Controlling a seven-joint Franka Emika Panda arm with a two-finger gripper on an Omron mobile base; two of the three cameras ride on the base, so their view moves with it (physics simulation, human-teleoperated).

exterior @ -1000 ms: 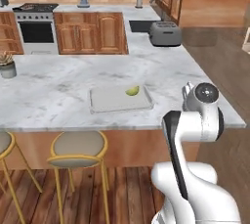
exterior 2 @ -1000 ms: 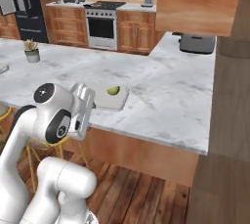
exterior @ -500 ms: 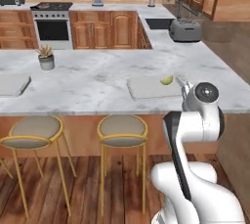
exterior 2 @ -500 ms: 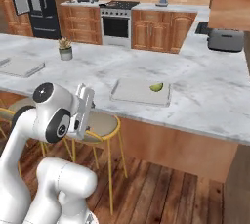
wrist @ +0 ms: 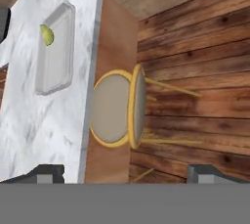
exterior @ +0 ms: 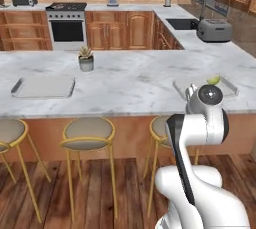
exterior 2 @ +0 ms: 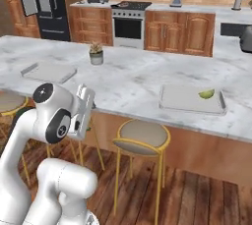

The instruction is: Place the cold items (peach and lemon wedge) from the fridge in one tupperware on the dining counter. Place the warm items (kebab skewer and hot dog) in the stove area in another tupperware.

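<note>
A lemon wedge lies at one end of a shallow grey tupperware on the marble dining counter. A second tupperware sits empty farther left on the same counter. My gripper is open, nothing between its fingertips, held folded close to the arm on the stool side of the counter, well short of both containers. The fridge stands at the back left and the stove against the back wall. Peach, kebab skewer and hot dog are out of view.
Gold-framed bar stools line the near side of the counter over a wood floor. A small potted plant stands on the counter between the tupperwares. A toaster sits on the right-hand counter.
The base has driven, so the whole scene has slid right in both base views; the empty tupperware has come into view. The folded arm and open gripper have held their pose.
</note>
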